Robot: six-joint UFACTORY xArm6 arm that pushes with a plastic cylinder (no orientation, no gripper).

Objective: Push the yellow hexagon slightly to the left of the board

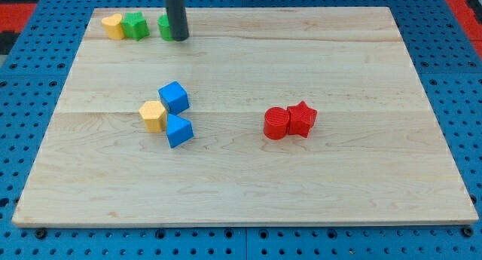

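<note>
The yellow hexagon (153,115) lies left of the board's middle. It touches a blue cube (174,97) at its upper right and a blue block (179,130) at its lower right. My tip (178,37) is near the view's top, well above the hexagon. It stands right against a green block (165,27), which the rod partly hides.
A yellow heart-like block (113,26) and a green star-like block (135,25) sit at the top left corner of the wooden board (301,185). A red cylinder (276,123) and a red star (302,118) touch each other right of the middle.
</note>
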